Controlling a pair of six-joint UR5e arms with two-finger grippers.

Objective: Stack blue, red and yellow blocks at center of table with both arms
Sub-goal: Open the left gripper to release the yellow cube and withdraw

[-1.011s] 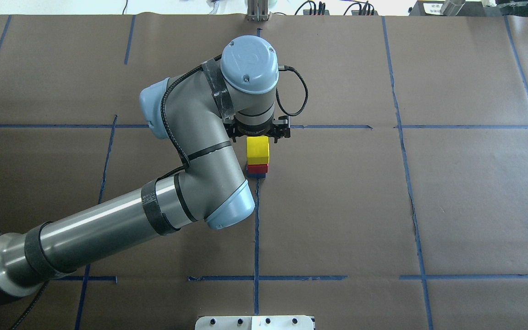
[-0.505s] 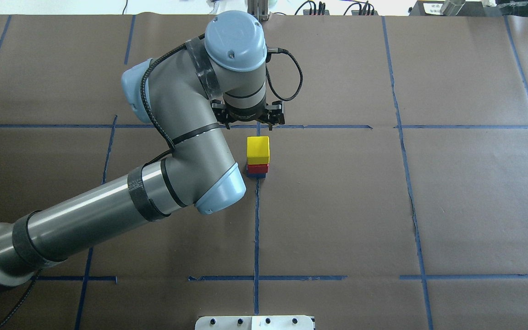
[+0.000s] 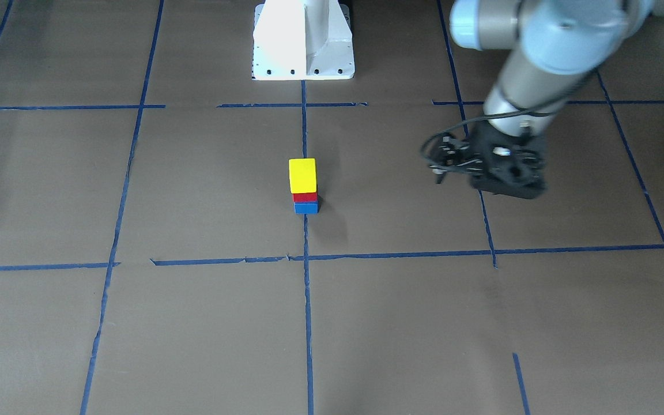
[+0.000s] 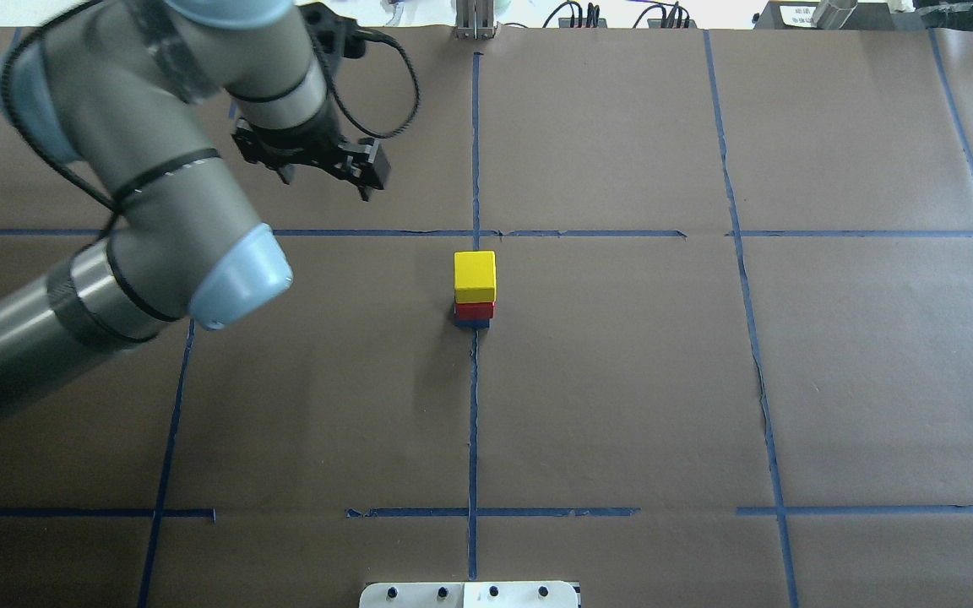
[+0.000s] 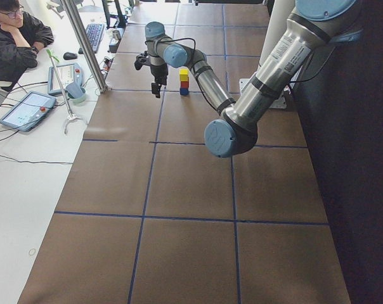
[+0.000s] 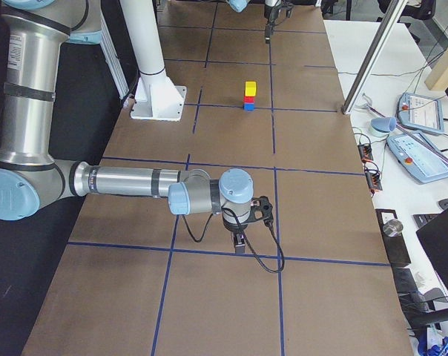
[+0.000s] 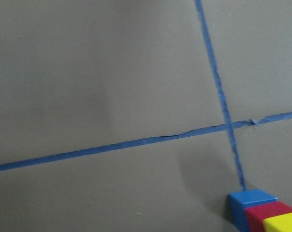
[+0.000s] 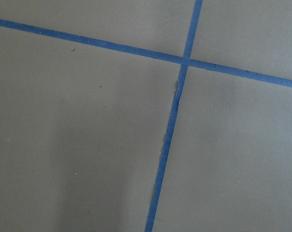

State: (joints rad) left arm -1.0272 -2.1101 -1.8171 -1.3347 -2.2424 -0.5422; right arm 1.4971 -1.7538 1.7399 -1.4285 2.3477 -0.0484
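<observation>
Overhead exterior: showing yellow block (image 4: 475,274) sitting on red block (image 4: 475,310), on blue block (image 3: 306,207), just off the central tape (image 4: 473,405) crossing of the table (image 4: 622,380). Hanging well apart from them, left gripper (image 4: 323,169) spread wide, gripping nothing. Hovering low near the table's right end, right gripper (image 6: 239,243), jaws impossible to tell.

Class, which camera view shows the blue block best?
The front-facing view: the blue block shows its whole front face beneath the red block. Overhead shows a sliver; the left wrist view crops it; side views show it tiny; the right wrist view misses it.
</observation>
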